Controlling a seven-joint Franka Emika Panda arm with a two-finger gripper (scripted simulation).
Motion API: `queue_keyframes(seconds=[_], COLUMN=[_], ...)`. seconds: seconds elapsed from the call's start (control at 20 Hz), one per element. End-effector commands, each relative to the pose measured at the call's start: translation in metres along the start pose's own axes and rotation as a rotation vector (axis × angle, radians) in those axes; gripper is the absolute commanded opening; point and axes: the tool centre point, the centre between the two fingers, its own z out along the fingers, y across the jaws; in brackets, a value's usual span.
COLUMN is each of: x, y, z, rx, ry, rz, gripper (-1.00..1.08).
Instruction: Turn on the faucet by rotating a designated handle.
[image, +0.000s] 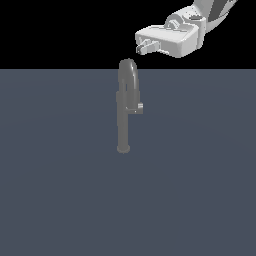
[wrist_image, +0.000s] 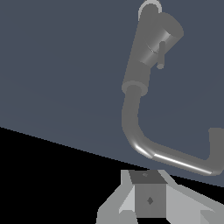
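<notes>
The faucet (image: 123, 125) is a tall dull-grey pipe standing on a small round foot on the floor, with an arched top. Its handle (image: 136, 106) is a small lighter tab jutting from the pipe's middle toward the exterior view's right. My gripper (image: 142, 48) hovers above and to the exterior view's right of the arched top, clear of it, its fingers pressed together with nothing between them. In the wrist view the faucet (wrist_image: 136, 127) runs away from the gripper (wrist_image: 149, 197), and the handle (wrist_image: 161, 53) shows as a thin tab on the thick part of the pipe.
A flat blue-grey floor (image: 60, 190) spreads around the faucet. The white arm (image: 200, 20) comes in from the exterior view's upper right.
</notes>
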Motion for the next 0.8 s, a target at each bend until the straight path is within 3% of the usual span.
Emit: queue_keyframes(seconds=[0.0,0.4,0.75], x=[0.020,0.078,0.109], y=[-0.002,-0.004,-0.003], z=[0.003,0.021,0.037], rx=[0.050,0.196,0.277], ry=[-0.063,-0.243,-0.343], rz=[0.051,0.202,0.286], gripper=[-1.00,-1.00,-1.00])
